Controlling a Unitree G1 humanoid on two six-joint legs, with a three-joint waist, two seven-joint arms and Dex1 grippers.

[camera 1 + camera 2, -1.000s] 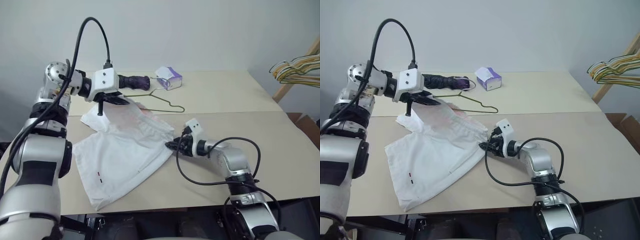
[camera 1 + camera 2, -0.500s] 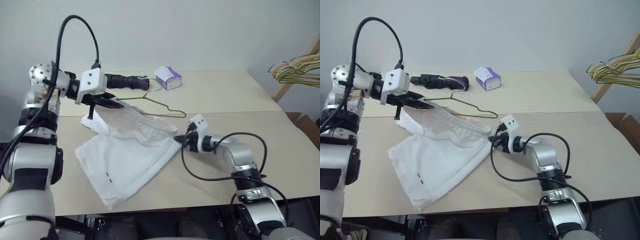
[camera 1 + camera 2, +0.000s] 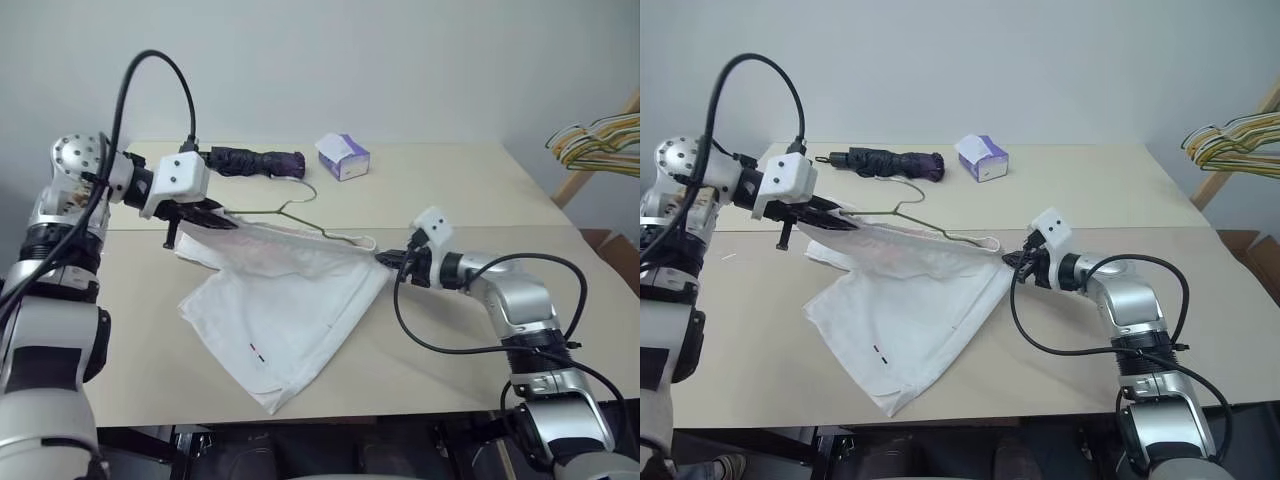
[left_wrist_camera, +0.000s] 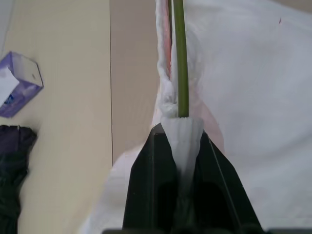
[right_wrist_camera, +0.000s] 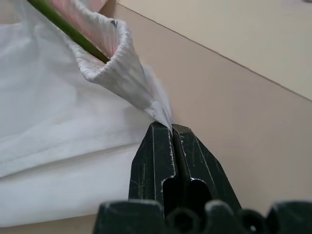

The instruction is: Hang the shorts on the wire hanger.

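The shorts' (image 3: 290,310) waistband is pinched at one end, together with the wire hanger (image 3: 290,215), by the left gripper (image 3: 205,215). Shorts are stretched across the table (image 3: 470,200), nearer than the tissue box (image 3: 343,157); the other waistband corner is clamped by the right gripper (image 3: 393,262).

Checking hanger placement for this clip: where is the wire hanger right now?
In the left eye view the wire hanger sits left of centre, threaded into the waistband of the shorts, which is stretched between the left gripper and right gripper, hook toward the folded umbrella.
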